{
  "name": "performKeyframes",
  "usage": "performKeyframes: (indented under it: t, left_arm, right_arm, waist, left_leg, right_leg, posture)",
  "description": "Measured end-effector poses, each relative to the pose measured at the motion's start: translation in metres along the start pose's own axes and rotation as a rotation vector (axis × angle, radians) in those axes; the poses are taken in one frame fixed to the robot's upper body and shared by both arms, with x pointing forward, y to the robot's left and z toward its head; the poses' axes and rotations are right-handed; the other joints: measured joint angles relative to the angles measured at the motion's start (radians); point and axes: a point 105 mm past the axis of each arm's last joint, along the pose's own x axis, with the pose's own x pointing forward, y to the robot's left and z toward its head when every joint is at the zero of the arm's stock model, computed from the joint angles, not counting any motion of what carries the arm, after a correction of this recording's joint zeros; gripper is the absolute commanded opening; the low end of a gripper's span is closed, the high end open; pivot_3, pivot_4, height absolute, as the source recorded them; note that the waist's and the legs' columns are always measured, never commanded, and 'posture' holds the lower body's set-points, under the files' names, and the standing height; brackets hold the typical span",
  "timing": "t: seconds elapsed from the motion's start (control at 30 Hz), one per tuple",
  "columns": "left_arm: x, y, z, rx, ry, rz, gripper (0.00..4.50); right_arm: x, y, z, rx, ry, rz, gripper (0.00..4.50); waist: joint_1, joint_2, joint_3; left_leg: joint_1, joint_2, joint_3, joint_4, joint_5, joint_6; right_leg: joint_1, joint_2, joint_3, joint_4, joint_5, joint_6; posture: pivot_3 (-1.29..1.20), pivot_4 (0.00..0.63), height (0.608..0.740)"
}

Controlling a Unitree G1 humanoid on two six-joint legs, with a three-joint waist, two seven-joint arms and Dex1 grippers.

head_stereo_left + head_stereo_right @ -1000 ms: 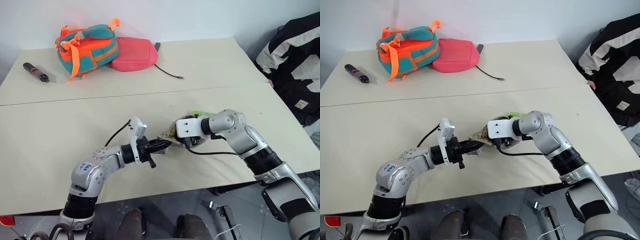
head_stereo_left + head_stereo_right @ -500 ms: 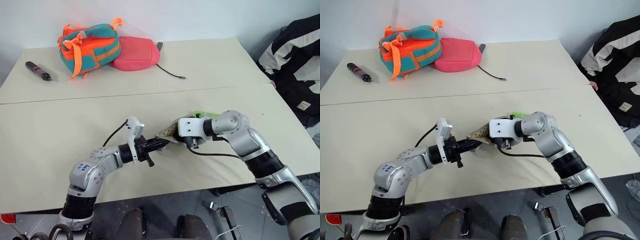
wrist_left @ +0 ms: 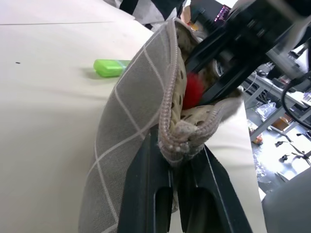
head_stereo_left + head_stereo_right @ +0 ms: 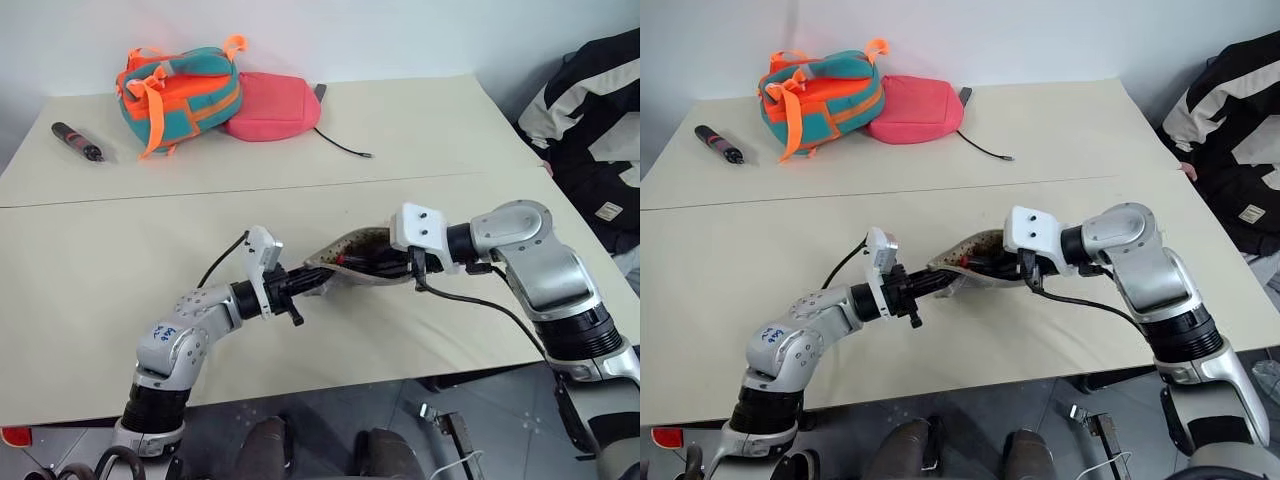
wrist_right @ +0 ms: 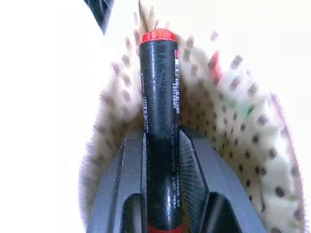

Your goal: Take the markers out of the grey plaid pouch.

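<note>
Right hand (image 5: pixel 160 194) higher, clamping marker (image 5: pixel 159 121)

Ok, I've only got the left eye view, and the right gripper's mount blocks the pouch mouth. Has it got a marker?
Observer: Yes. The right wrist view shows the right gripper shut on a dark marker with a red end, inside the dotted lining.
Operator: Is the left side gripping fabric?
Observer: The left gripper pinches the grey plaid pouch by its zipper rim.
Operator: Where's the green one?
Observer: The green marker lies on the table beside the pouch, outside it.
</note>
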Motion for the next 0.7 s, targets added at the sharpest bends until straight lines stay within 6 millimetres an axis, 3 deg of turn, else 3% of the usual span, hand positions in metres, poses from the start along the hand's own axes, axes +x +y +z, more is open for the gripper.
performKeyframes:
  t: [0.13, 0.27, 0.37, 0.47, 0.53, 0.7]
  left_arm:
    - [-0.001, 0.003, 0.001, 0.024, 0.0, 0.014, 0.0]
    - [-0.005, 0.008, 0.006, 0.091, 0.005, 0.047, 0.0]
    - [-0.007, 0.017, 0.017, 0.202, 0.009, 0.098, 0.0]
    - [-0.02, 0.04, 0.039, 0.389, 0.022, 0.222, 0.0]
    - [-0.038, 0.056, 0.052, 0.487, 0.037, 0.313, 0.0]
    - [-0.08, 0.092, 0.071, 0.699, 0.101, 0.531, 0.0]
  right_arm:
    - [-0.011, -0.004, 0.025, 0.029, -0.117, -0.004, 0.58]
    - [-0.009, -0.007, 0.04, 0.032, -0.206, -0.021, 0.58]
    - [-0.007, -0.018, 0.074, 0.01, -0.362, -0.07, 0.58]
    - [-0.022, -0.038, 0.107, -0.027, -0.499, -0.177, 0.58]
    - [-0.032, -0.049, 0.11, -0.03, -0.521, -0.243, 0.58]
    - [-0.033, -0.055, 0.084, -0.005, -0.446, -0.286, 0.58]
  waist:
    - [0.001, 0.0, 0.0]
    - [0.0, 0.0, 0.0]
    - [-0.004, 0.0, 0.0]
    - [-0.004, 0.0, 0.0]
    - [-0.001, 0.0, 0.0]
    - [-0.001, 0.0, 0.001]
  left_leg:
    - [0.0, 0.0, 0.0, 0.0, 0.0, 0.0]
    - [0.0, 0.0, 0.0, 0.0, 0.0, 0.0]
    - [0.0, 0.0, 0.0, 0.0, 0.0, 0.0]
    - [0.0, 0.0, 0.0, -0.001, 0.0, -0.001]
    - [0.0, -0.001, 0.0, -0.002, 0.0, 0.0]
    - [-0.001, -0.002, 0.001, -0.003, -0.001, 0.001]
  right_leg:
    - [0.0, 0.0, 0.0, 0.0, 0.0, 0.0]
    - [0.0, 0.0, 0.0, 0.0, 0.0, 0.0]
    - [-0.002, 0.0, 0.0, 0.001, 0.0, 0.0]
    - [-0.002, 0.001, 0.0, 0.002, 0.0, 0.0]
    - [-0.002, 0.0, 0.0, 0.001, 0.0, 0.0]
    - [-0.004, -0.001, 0.0, 0.001, 0.0, 0.0]
  posture:
    - [0.0, 0.15, 0.74]
    - [0.0, 0.15, 0.74]
    - [0.0, 0.15, 0.74]
    - [0.0, 0.15, 0.74]
    - [0.0, 0.15, 0.74]
    - [0.0, 0.15, 0.74]
